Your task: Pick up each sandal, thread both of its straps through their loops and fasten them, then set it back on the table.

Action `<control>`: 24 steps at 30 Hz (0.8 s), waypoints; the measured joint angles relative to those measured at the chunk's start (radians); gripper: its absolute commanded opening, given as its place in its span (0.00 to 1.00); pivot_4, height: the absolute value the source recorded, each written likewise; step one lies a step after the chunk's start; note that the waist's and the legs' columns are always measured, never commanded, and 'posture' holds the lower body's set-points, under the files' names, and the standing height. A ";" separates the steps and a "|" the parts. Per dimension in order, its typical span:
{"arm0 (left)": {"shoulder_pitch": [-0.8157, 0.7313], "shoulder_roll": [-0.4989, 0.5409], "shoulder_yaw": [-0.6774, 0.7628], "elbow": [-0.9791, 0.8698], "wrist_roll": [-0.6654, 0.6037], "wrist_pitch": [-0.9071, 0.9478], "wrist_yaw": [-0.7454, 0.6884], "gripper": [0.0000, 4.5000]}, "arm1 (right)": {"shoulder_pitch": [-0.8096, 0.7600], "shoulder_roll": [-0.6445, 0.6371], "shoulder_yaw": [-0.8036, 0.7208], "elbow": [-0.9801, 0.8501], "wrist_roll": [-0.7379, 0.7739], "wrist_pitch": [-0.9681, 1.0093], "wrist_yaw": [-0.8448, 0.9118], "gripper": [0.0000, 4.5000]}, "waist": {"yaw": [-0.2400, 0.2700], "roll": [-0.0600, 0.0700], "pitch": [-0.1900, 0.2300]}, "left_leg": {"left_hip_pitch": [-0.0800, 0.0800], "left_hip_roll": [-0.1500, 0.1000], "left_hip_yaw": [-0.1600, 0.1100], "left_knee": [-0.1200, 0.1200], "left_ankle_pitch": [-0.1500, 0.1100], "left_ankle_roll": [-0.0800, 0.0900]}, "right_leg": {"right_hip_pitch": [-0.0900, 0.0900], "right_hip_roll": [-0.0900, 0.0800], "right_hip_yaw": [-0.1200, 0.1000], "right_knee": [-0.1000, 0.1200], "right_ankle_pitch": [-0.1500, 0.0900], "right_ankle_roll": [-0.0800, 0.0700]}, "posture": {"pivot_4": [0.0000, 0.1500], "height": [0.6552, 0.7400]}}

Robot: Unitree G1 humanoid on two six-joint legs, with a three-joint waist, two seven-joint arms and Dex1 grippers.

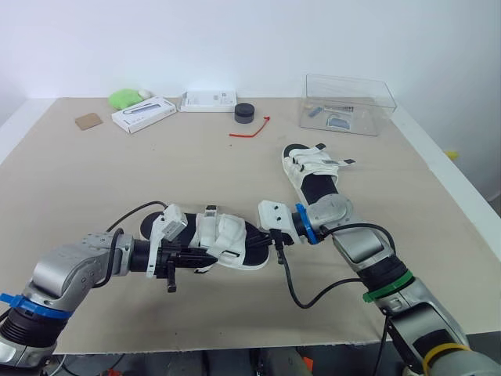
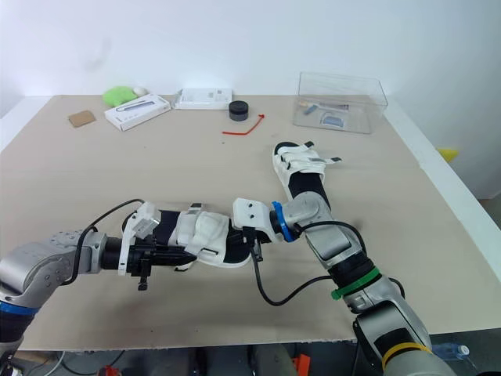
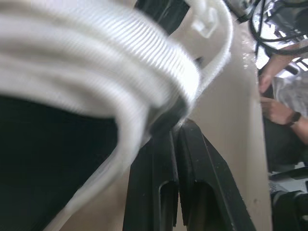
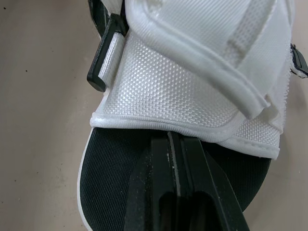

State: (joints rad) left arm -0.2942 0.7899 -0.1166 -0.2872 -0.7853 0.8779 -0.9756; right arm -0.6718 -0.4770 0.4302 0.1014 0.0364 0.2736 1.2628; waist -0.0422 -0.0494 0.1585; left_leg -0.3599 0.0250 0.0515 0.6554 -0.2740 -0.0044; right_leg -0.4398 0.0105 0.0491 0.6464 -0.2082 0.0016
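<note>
— At front-centre of the tabletop [image 1: 117,180], the near sandal [image 1: 223,243] lies flat. Left gripper [image 3: 176,130] closed against a strap [image 3: 96,72]; right gripper [image 4: 174,138] closed under the opposite strap [image 4: 192,72]. Actual pinch: cannot tell.
— Hazard?
— Judged: opposed pulls could drag the sandal, or fingers slip off thin webbing.

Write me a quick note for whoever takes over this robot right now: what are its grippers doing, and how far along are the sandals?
Left gripper: shut, tips at a white strap edge of the near sandal; unclear whether it pinches the strap.
Right gripper: shut, tips on that sandal's black footbed, at a strap's edge.
Both sandals lie on the table; no gripper is at the far sandal.
Done: no strap can be confirmed fastened.
Left: check and fasten the straps on both.
</note>
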 measured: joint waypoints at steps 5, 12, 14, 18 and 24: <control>0.029 -0.010 0.007 -0.050 -0.050 0.063 -0.005 0.03 | -0.002 0.003 0.000 0.001 0.000 0.000 -0.007 0.00 | -0.001 0.000 0.000 | 0.000 0.001 0.000 0.000 0.000 0.000 | 0.000 0.000 0.000 0.000 0.000 0.000 | 1.00 1.00; -0.010 -0.008 0.137 -0.065 -0.251 0.218 0.028 0.03 | -0.002 0.003 0.001 0.003 0.000 -0.002 -0.013 0.00 | 0.000 -0.001 0.000 | 0.000 0.002 -0.002 0.002 0.000 0.000 | 0.000 0.000 -0.002 0.001 0.000 0.000 | 1.00 1.00; -0.105 -0.017 0.211 -0.017 -0.367 0.290 0.076 0.03 | -0.002 0.003 0.001 0.007 0.000 -0.003 -0.016 0.00 | 0.000 -0.001 0.000 | 0.000 0.002 -0.003 0.003 0.000 0.000 | 0.001 0.001 -0.003 0.001 0.001 0.001 | 1.00 1.00; -0.288 -0.080 0.286 0.175 -0.484 0.393 0.218 0.03 | -0.004 0.005 0.003 0.016 0.000 -0.014 -0.019 0.00 | -0.001 0.000 0.000 | 0.002 0.001 -0.003 0.004 0.000 0.000 | 0.003 0.001 -0.003 0.001 0.001 0.001 | 1.00 1.00; -0.372 -0.156 0.221 0.359 -0.440 0.474 0.262 0.03 | -0.006 0.013 0.003 0.022 0.000 -0.024 -0.016 0.00 | -0.005 -0.001 0.000 | 0.001 0.001 -0.002 0.004 0.000 -0.001 | 0.002 0.001 -0.001 0.001 0.002 0.001 | 1.00 1.00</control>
State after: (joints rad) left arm -0.6662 0.6341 0.1040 0.0722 -1.2254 1.3520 -0.7137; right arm -0.6780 -0.4638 0.4336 0.1236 0.0366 0.2493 1.2469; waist -0.0471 -0.0500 0.1585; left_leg -0.3590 0.0256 0.0494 0.6593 -0.2740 -0.0050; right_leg -0.4374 0.0111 0.0481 0.6472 -0.2064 0.0021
